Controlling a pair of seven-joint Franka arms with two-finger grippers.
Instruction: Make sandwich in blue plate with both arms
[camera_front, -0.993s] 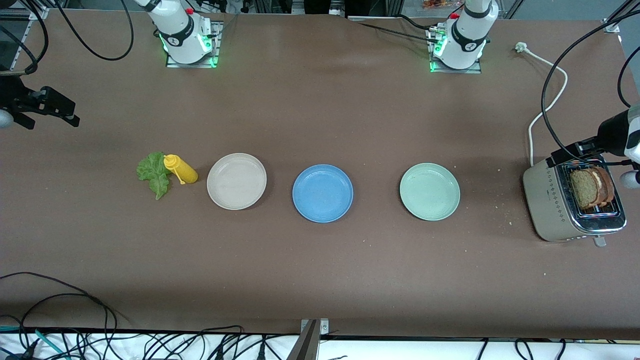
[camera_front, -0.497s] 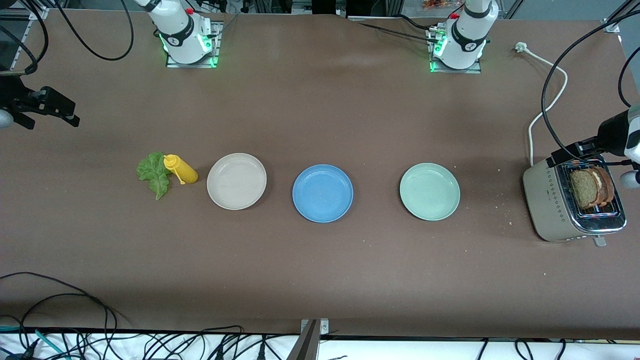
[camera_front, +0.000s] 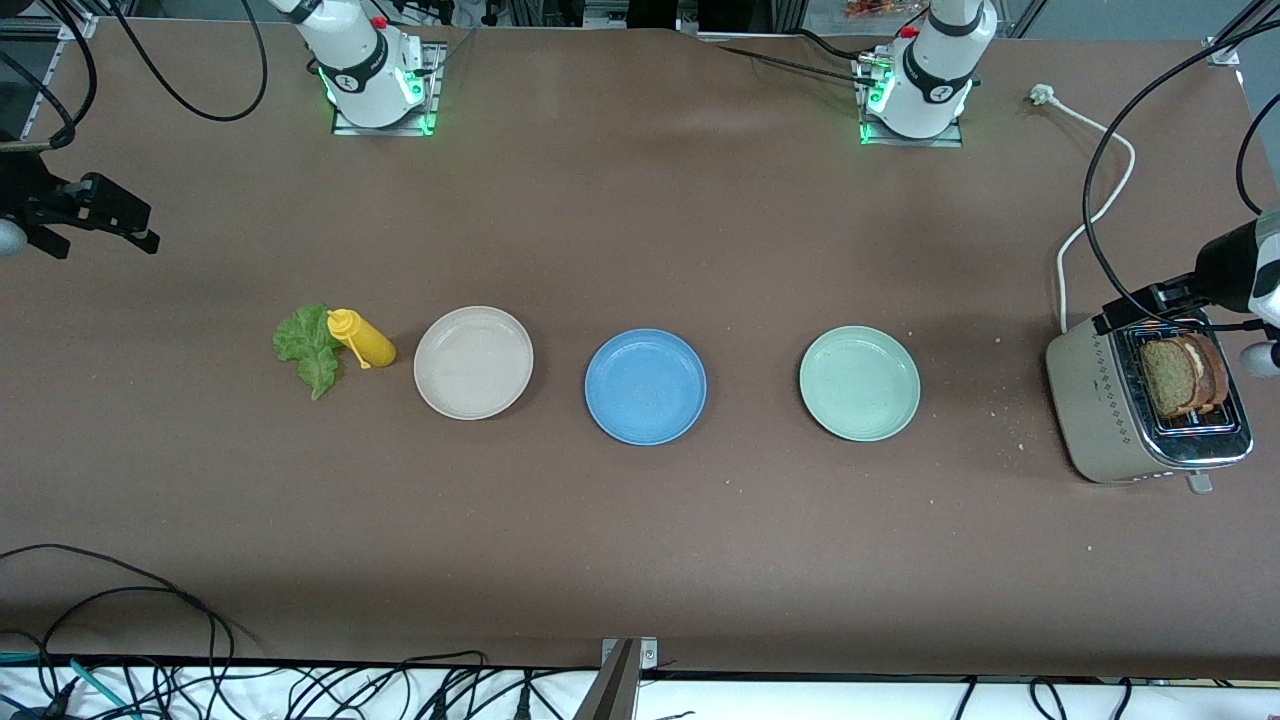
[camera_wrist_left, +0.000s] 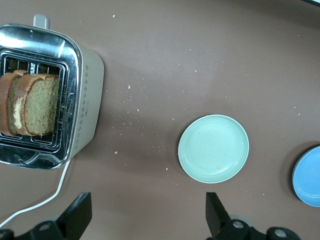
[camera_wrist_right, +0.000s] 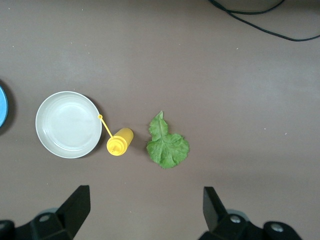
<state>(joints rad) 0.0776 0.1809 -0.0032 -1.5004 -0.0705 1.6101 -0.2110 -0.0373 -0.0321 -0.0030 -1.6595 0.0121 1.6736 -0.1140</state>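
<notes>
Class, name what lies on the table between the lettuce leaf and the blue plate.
Front view: the yellow squeeze bottle, then the beige plate, lie between lettuce leaf and blue plate.

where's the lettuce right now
The lettuce lies flat on the table toward the right arm's end, a small gap from the yellow bottle, which stands between it and the beige plate.

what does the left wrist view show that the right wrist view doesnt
Only the left wrist view shows the toaster with the bread slices in its slots, the mint-green plate and the open left gripper. Only the right wrist view shows the beige plate, the yellow bottle, the lettuce leaf and the open right gripper. Both catch an edge of the blue plate.
</notes>
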